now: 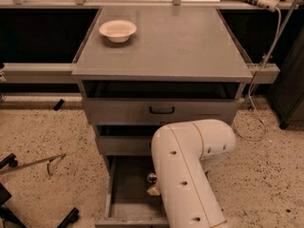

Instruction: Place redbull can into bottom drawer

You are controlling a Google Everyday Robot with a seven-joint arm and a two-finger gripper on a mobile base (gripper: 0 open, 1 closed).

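Note:
The grey metal cabinet has three drawers. The bottom drawer (129,189) is pulled open, showing a plain grey box interior. My white arm (187,175) reaches down into it from the right and hides most of the inside. Only a small pale part of my gripper (153,190) shows at the arm's left edge, low inside the drawer. Just above it is a small silvery round bit (151,177), which may be the redbull can's end; I cannot tell for sure. The rest of the can is hidden.
A cream bowl (118,30) sits at the back left of the cabinet's grey top (171,46). The top drawer (161,110) has a black handle, and the middle drawer (121,144) stands slightly open. Black and metal parts (28,165) lie on the speckled floor at left. A cable (251,108) hangs at right.

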